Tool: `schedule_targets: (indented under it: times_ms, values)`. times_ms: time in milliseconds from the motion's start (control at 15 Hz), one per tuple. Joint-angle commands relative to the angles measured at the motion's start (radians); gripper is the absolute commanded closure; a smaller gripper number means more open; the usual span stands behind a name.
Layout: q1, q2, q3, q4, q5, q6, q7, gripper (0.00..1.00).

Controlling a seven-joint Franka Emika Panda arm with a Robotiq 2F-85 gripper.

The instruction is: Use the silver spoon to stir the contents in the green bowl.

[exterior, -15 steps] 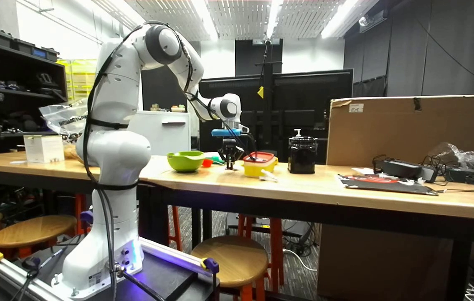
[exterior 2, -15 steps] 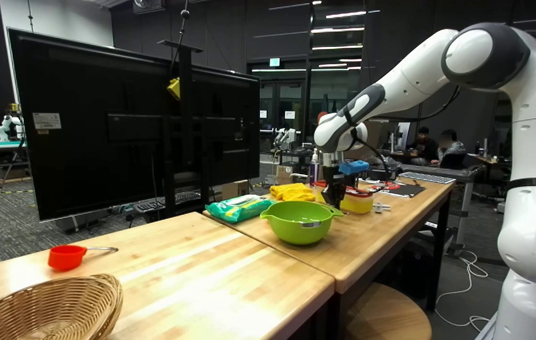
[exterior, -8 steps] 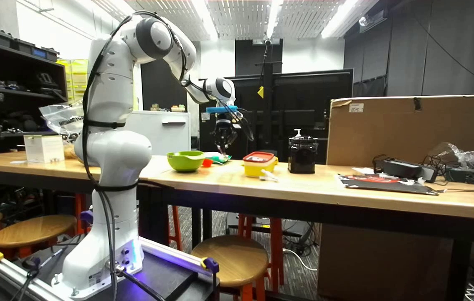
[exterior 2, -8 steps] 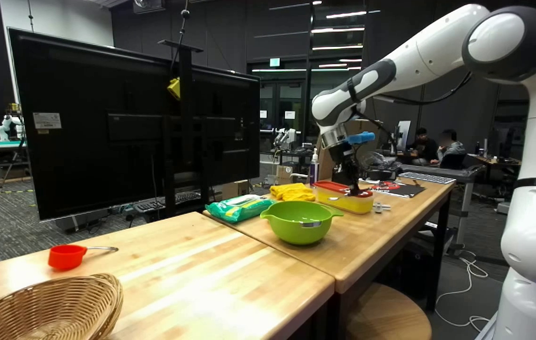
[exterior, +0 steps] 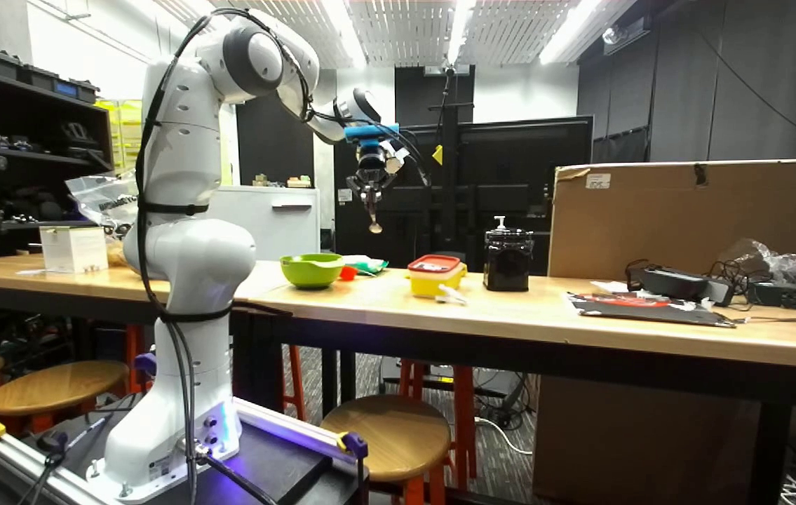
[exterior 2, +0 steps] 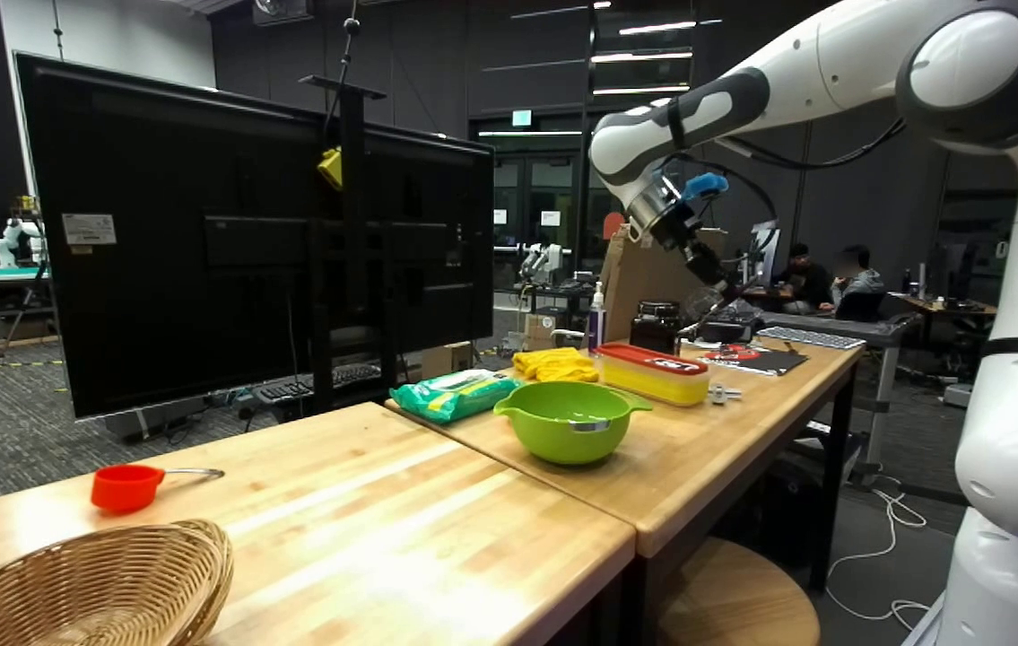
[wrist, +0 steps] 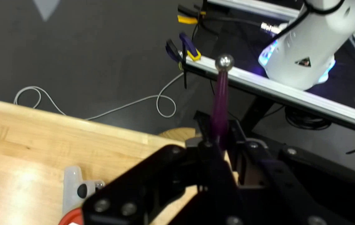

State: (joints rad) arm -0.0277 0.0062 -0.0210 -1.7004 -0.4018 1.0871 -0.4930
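Spoon (wrist: 221, 97), one, tight in one closed end effector (wrist: 219, 124), apart from one green bowl (exterior 2: 553, 441)

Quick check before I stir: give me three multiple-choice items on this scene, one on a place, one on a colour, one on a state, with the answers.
1. Where does the green bowl stand?
A. In the wicker basket
B. On the stool
C. On the table

2. What colour is the lid of the yellow box?
A. Red
B. Blue
C. Green

3. How is the gripper?
A. Open, holding nothing
B. Shut on the spoon
C. Shut on the green bowl

1: C, both exterior views show its base on the table.
2: A, both exterior views show a red top over yellow walls.
3: B, the wrist view shows the spoon's shaft pinched between the jaws.
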Motion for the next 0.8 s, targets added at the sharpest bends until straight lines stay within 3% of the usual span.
schedule_targets:
  times_ms: [0, 267, 733]
  values:
    - [0.034, 0.033, 0.033, 0.112, -0.104, -0.17, -0.085, 0.96]
    - [0.08, 0.097, 0.083, 0.211, -0.118, -0.224, -0.105, 0.96]
    - [0.149, 0.351, 0.152, 0.427, -0.103, -0.25, -0.064, 0.96]
